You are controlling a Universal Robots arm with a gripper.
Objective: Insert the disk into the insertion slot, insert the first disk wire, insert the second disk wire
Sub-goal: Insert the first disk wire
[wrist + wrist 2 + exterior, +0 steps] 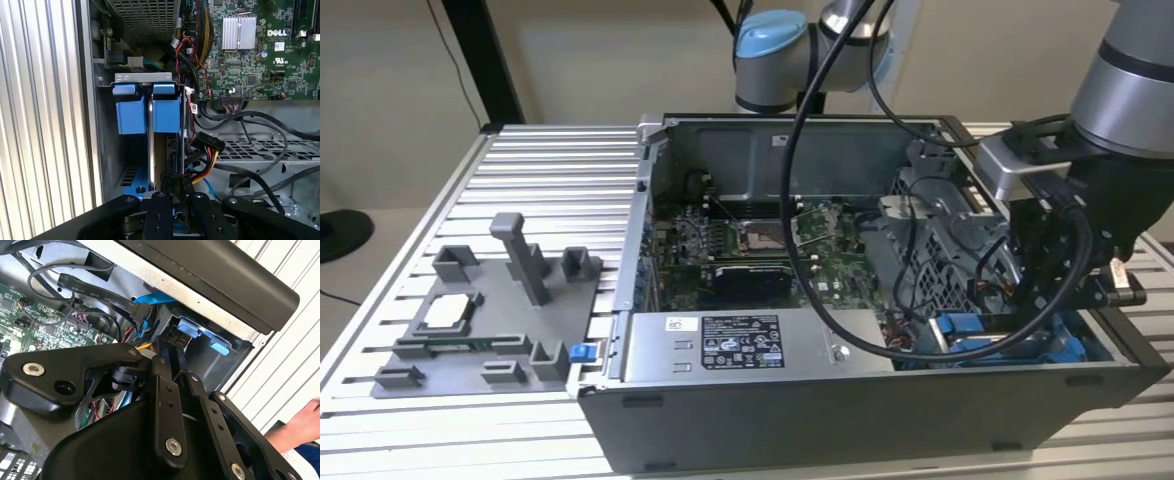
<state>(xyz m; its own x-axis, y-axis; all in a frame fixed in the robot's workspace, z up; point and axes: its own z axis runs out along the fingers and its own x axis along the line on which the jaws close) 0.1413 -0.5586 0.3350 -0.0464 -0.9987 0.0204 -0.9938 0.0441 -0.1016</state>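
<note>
In the first wrist view the insertion slot (107, 125) is a grey sheet-metal bay with two bright blue fittings side by side. Under the blue fitting (166, 107) nearer the wires, a dark edge-on strip (167, 155) looks like the disk seated in the bay. My gripper (176, 184) sits at the near end of that strip, fingers almost together, with its end between them. A loose black connector with yellow and red wires (206, 146) hangs just beside it. A blue flat wire (150, 297) runs above the fingers (162, 360). In the exterior view my gripper (1047, 300) reaches down into the case's corner.
The open computer case (854, 410) lies on a slatted metal table. A motherboard (747, 240) and a labelled power-supply box (740, 342) are inside it. A grey fixture plate (480, 320) lies at the exterior view's left. A person's hand (300, 425) is beside the case.
</note>
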